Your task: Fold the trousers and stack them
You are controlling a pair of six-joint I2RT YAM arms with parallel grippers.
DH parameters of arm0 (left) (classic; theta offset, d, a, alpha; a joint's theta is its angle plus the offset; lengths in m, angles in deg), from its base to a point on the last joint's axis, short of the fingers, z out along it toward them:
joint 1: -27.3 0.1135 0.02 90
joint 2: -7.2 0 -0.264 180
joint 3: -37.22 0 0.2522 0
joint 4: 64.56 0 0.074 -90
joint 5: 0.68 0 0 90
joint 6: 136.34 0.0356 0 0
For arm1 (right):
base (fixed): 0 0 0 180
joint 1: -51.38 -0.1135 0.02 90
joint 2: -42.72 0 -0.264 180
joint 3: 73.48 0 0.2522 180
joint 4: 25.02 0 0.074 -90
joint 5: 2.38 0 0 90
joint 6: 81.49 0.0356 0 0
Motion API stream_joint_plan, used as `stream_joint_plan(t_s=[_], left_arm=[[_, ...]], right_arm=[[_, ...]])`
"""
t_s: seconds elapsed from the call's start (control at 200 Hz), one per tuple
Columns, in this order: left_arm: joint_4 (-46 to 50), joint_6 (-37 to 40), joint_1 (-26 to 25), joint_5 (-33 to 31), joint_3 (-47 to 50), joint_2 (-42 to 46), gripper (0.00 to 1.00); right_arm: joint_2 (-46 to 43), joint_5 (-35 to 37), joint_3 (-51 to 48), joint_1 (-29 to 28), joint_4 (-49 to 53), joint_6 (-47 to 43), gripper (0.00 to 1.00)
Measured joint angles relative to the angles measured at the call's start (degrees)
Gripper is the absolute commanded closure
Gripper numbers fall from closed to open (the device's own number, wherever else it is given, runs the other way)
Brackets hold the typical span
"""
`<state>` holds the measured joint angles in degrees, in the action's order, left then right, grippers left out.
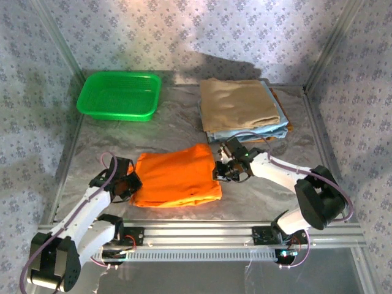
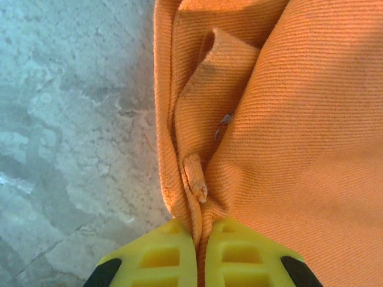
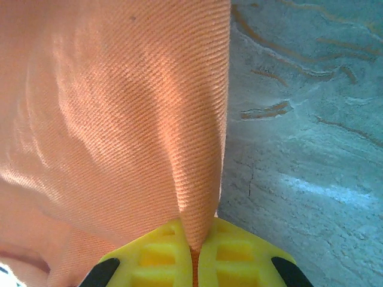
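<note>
The orange trousers lie folded into a rough rectangle on the table's near middle. My left gripper is shut on their left edge; in the left wrist view the yellow fingers pinch a fold of orange trousers between them. My right gripper is shut on the right edge; in the right wrist view the orange trousers run down into the closed yellow fingers.
A green basket stands at the back left. A stack of folded garments, tan on top of light blue, lies at the back right. Metal frame posts and a rail bound the silver table.
</note>
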<state>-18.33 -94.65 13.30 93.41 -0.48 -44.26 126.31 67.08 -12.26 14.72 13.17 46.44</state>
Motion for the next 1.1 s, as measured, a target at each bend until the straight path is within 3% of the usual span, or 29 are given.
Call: stream_joint_plan(t_s=[0.03,0.16,0.295,0.37,0.485,0.635,0.675,0.824,1.104], left_arm=[[0.4,0.0,0.0,0.1,0.0,-0.2,0.38],[2.5,-0.2,0.0,-1.1,-0.2,-3.4,0.08],[1.9,-0.8,-0.3,-1.0,-1.6,-6.1,0.06],[1.9,-0.8,-0.3,-1.4,-2.4,-8.5,0.18],[2.3,-0.6,-0.2,-1.7,-3.1,-11.6,0.57],[-8.8,-0.5,-0.2,2.7,-1.3,-13.2,0.88],[-11.3,-0.2,-0.1,3.2,-0.5,-12.9,1.0],[-12.8,0.3,0.0,3.7,1.3,-7.9,1.0],[0.7,0.9,0.0,3.7,-1.6,5.4,1.0]], right_arm=[[0.0,0.2,0.2,0.0,0.2,-0.1,1.0],[0.6,1.5,0.5,0.7,1.3,-1.4,1.0],[2.3,2.3,0.5,1.2,1.9,-2.6,1.0],[2.7,2.3,0.5,1.2,1.9,-3.0,1.0],[2.7,1.9,0.5,1.1,1.2,-3.1,1.0],[2.7,2.2,0.2,1.3,0.9,-3.3,1.0],[2.7,2.3,0.1,1.5,1.1,-3.3,1.0],[1.9,2.8,0.1,1.9,1.4,-3.3,1.0],[-3.2,5.2,2.5,-0.1,5.4,-3.3,1.0]])
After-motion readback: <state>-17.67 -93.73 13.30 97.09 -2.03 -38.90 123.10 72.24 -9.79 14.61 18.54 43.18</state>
